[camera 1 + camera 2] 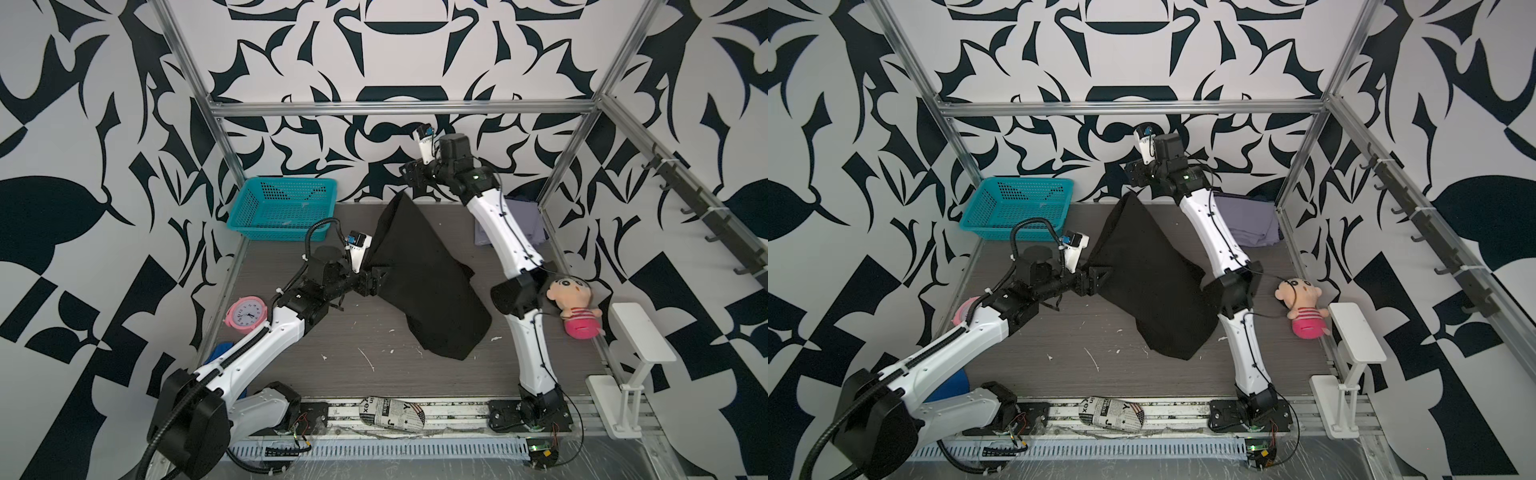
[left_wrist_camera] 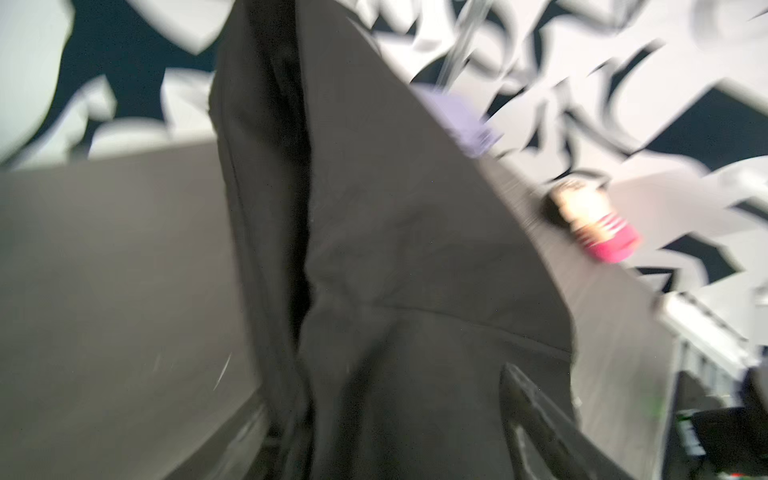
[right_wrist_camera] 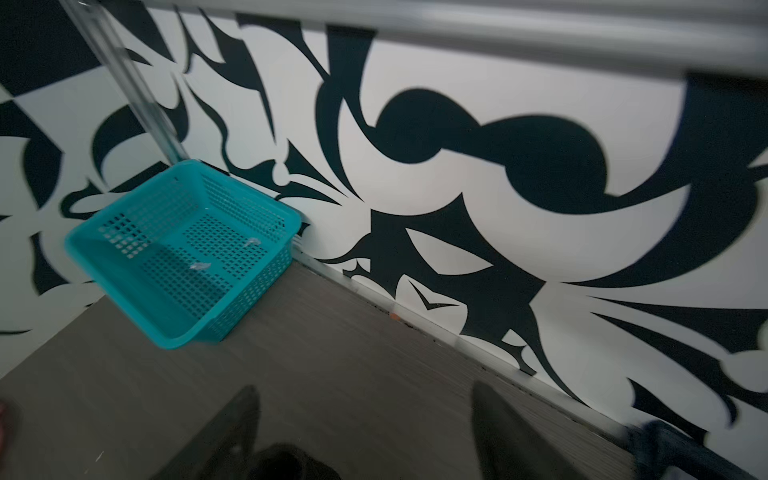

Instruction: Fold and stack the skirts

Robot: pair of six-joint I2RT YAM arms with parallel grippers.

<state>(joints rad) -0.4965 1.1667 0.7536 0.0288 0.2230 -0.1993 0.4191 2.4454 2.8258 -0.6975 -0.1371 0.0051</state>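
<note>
The black skirt point(image 1: 419, 274) lies spread slantwise over the middle of the table, one corner peaking up near the back wall. My left gripper point(image 1: 376, 280) is at its left edge. In the blurred left wrist view its fingers point(image 2: 528, 411) stand wide apart, open, with black cloth point(image 2: 407, 257) lying between them. Above the skirt's peaked corner my right gripper point(image 1: 409, 172) hangs open and empty point(image 3: 365, 399). The lavender skirt point(image 1: 1246, 224) lies folded at the back right, partly behind the right arm. Dark blue cloth point(image 3: 673, 451), perhaps the denim skirt, shows at a frame edge.
A teal basket point(image 1: 282, 208) stands at the back left. A pink clock point(image 1: 245, 313) and a bright blue cloth point(image 1: 220, 351) sit by the left arm. A doll point(image 1: 575, 303) and a white stand point(image 1: 640, 332) are at the right edge, a newspaper-print bundle point(image 1: 392, 411) at the front.
</note>
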